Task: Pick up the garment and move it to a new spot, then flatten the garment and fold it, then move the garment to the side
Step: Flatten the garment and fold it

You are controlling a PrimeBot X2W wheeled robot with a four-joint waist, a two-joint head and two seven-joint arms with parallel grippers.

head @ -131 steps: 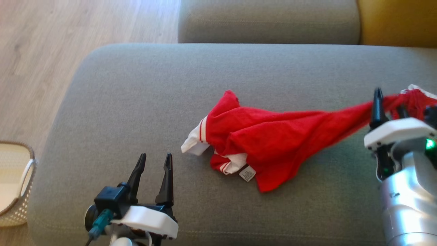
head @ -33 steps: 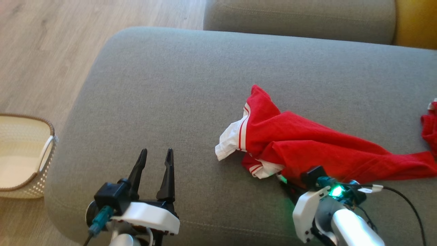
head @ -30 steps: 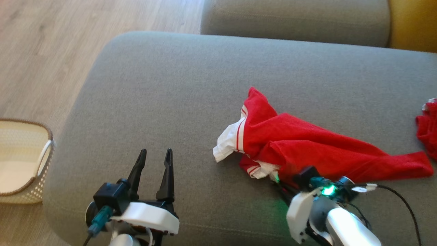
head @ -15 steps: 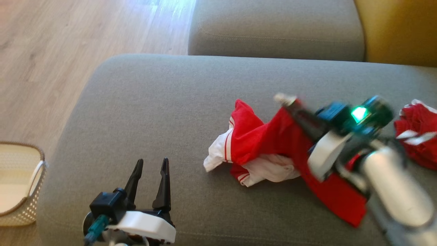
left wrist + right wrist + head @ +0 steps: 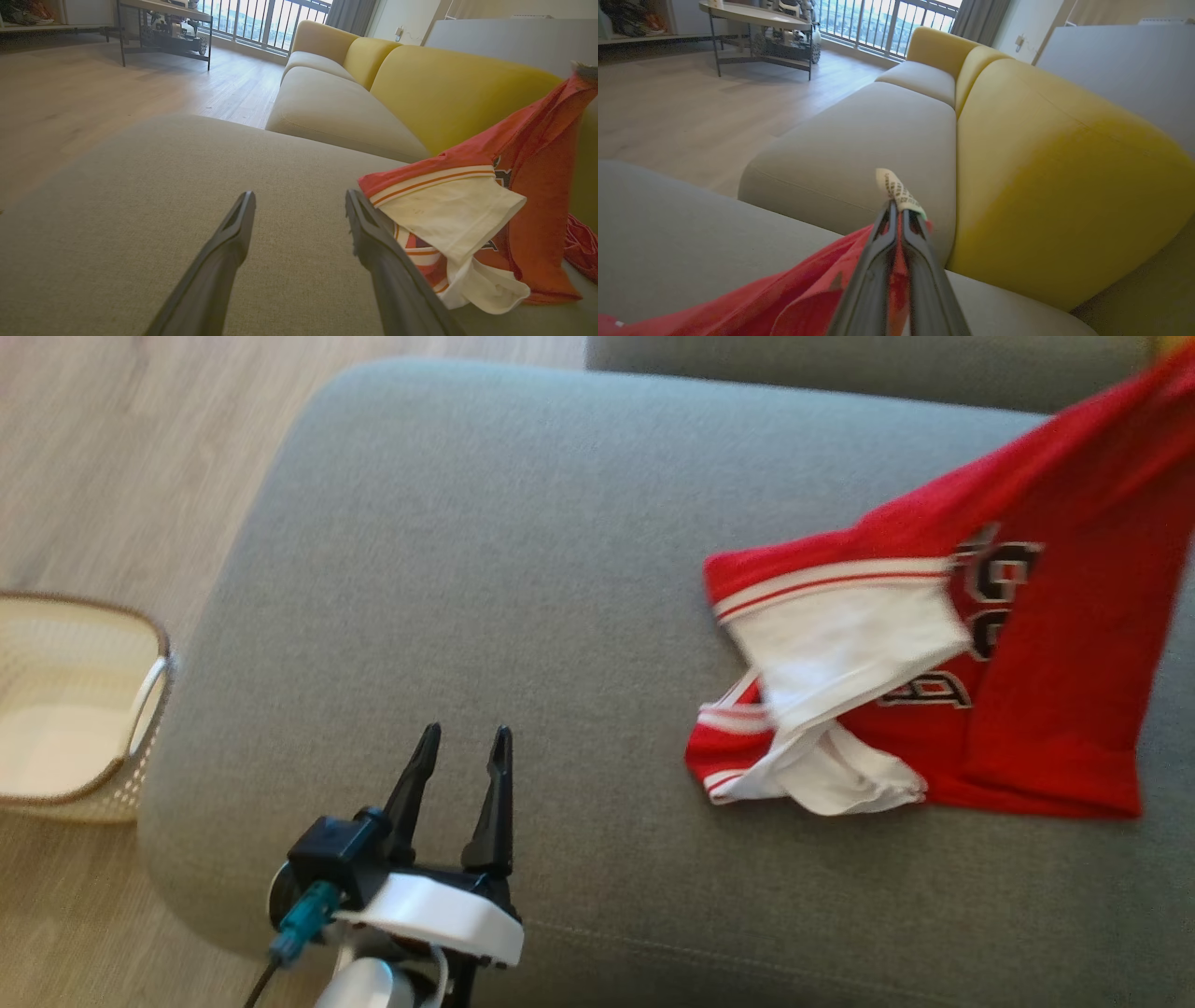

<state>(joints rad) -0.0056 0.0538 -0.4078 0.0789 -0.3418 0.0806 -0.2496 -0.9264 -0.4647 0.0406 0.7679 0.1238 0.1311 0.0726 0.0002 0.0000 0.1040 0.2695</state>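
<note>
Red jersey (image 5: 1046,728), white sleeves with red-striped cuffs, black lettering blurred unreadable, one edge pinched in right end effector (image 5: 900,211) beside printed tag (image 5: 896,189), left end effector (image 5: 465,735) spread wide, empty

Black block letters (image 5: 985,616), outlined white, are printed sideways across the red garment (image 5: 1064,737); blur leaves them unreadable. Dark print on the garment's white tag (image 5: 896,190) is also illegible.
</note>
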